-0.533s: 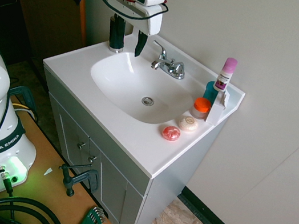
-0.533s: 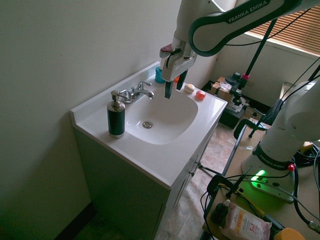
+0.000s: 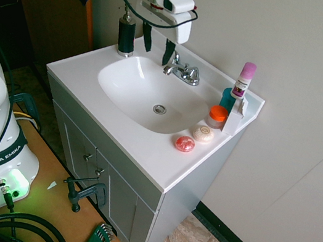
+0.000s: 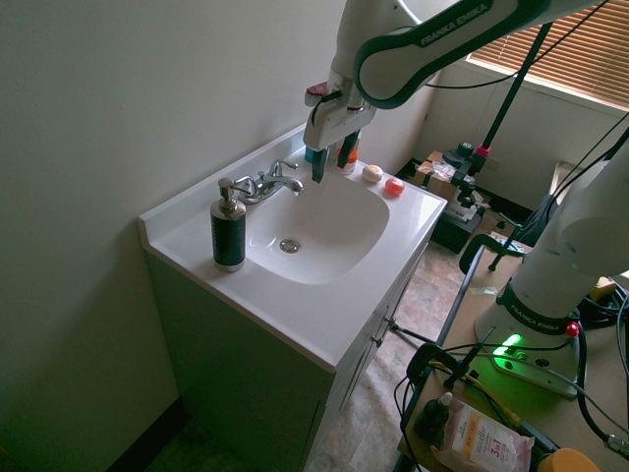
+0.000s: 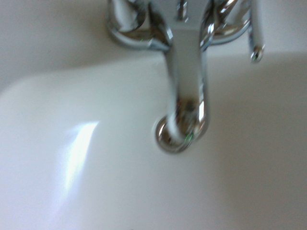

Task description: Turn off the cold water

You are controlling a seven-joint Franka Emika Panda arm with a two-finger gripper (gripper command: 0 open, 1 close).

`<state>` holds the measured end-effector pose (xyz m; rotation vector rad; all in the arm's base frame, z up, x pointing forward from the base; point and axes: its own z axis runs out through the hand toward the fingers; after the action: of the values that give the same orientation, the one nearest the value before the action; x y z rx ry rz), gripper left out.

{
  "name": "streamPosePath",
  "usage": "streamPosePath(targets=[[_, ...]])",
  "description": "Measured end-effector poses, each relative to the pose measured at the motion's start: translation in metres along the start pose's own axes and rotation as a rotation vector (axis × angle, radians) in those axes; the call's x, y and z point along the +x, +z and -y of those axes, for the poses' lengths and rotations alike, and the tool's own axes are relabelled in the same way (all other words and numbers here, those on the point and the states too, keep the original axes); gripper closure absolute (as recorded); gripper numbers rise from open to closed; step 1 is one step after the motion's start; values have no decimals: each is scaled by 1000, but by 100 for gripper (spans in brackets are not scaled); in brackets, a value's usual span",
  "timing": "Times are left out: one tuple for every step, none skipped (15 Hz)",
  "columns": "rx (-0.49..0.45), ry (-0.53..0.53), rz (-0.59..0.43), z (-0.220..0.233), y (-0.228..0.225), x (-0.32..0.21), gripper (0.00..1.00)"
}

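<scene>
Two dark fingers of the gripper (image 3: 158, 45) hang spread apart with nothing between them in the first exterior view, poised above the back of the white sink (image 3: 82, 72) and just over the chrome faucet (image 3: 182, 71). The faucet stands at the basin's rear rim, its cold lever (image 3: 193, 71) on the side nearer a teal cup (image 3: 227, 99), and no stream shows below the spout. A black soap dispenser (image 3: 125, 34) stands to the left of the gripper; an orange-lidded jar (image 3: 217, 115), a white soap (image 3: 203, 133) and a pink soap (image 3: 185, 143) sit on the counter's right. In the second exterior view the gripper (image 4: 328, 162) hovers just beside the faucet (image 4: 270, 183), fingers apart, with the dispenser (image 4: 228, 231) at the near corner. The wrist view shows the spout (image 5: 184, 91) from above, blurred, over the basin.
</scene>
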<state>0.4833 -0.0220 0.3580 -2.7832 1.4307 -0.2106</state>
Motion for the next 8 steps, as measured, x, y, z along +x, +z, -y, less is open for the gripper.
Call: streamPosePath(targets=[[1, 24, -29, 8, 7, 13, 0], [4, 45, -56, 15, 13, 25, 0], [9, 63, -84, 22, 18, 35, 0], [6, 76, -101, 27, 24, 42, 0], [2, 84, -109, 30, 30, 48, 0], [-3, 87, -109, 33, 36, 52, 0], [-6, 88, -108, 36, 43, 56, 0], [-7, 87, -110, 39, 50, 59, 0]])
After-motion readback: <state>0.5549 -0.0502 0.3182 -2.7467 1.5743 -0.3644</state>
